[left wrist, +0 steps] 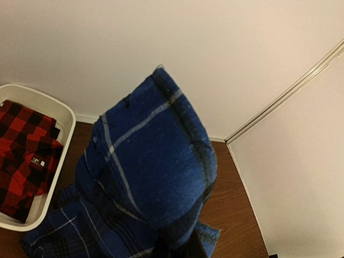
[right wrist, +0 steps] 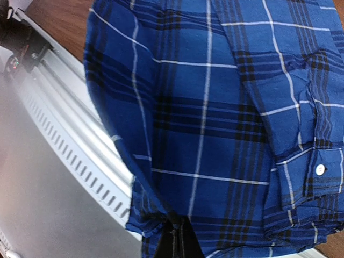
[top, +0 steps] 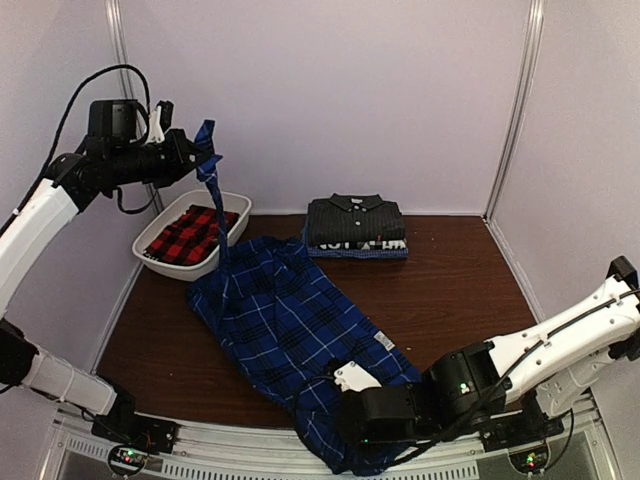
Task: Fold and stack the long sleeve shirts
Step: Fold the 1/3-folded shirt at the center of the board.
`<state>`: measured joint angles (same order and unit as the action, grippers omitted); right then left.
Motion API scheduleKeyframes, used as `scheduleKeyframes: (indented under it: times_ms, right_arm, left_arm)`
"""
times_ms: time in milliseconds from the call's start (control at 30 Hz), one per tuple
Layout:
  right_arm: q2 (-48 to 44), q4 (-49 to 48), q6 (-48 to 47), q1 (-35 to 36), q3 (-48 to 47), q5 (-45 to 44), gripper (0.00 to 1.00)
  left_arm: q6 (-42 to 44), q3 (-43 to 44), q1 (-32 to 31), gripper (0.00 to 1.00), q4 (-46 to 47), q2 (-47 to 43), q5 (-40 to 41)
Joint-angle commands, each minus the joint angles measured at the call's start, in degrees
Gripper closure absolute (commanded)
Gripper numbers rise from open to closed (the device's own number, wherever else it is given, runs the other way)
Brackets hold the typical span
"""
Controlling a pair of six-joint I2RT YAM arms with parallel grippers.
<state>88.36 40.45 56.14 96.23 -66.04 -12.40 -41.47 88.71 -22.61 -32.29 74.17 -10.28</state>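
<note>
The blue-and-black plaid shirt [top: 290, 330] lies spread across the table's middle, reaching the near edge. My left gripper [top: 196, 150] is raised high at the back left, shut on one sleeve end, which hangs taut down to the shirt; in the left wrist view the blue cloth [left wrist: 156, 161] covers the fingers. My right gripper [top: 345, 405] is low at the near edge, shut on the shirt's hem [right wrist: 183, 161]. The red-and-black plaid shirt [top: 188, 235] lies in the white tub [top: 200, 268]. The dark charcoal striped shirt [top: 356, 218] lies folded on a stack at the back.
A folded blue garment [top: 358, 250] lies under the charcoal shirt. A metal rail [top: 250, 455] runs along the near edge; it also shows in the right wrist view [right wrist: 70, 145]. White walls close the back and sides.
</note>
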Motion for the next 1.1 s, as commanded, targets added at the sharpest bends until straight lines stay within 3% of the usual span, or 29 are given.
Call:
scheduleKeyframes:
  times_ms: [0, 367, 567, 967, 1067]
  right_arm:
    - [-4.24, -4.66, -1.54, -3.7, 7.52, 2.99, 1.0]
    - [-9.42, -12.24, 3.87, -6.0, 23.13, 8.84, 1.0]
    - [-10.55, -12.5, 6.78, -4.66, 25.13, 8.9, 1.0]
    - [-10.84, -9.82, 12.64, -2.5, 26.97, 7.07, 1.0]
    - [-10.56, -10.09, 13.27, -2.1, 27.59, 6.62, 0.95]
  left_arm:
    - [0.96, 5.23, -0.43, 1.0, 14.12, 7.55, -5.22]
    - [0.41, 16.18, -4.08, 1.0, 23.94, 25.67, -8.53]
    - [0.97, 21.76, -6.79, 1.0, 25.32, 32.34, -9.35]
    - [1.51, 22.63, -7.54, 1.0, 24.93, 34.64, -6.94]
    - [1.66, 22.43, -7.6, 1.0, 24.91, 34.93, -7.72]
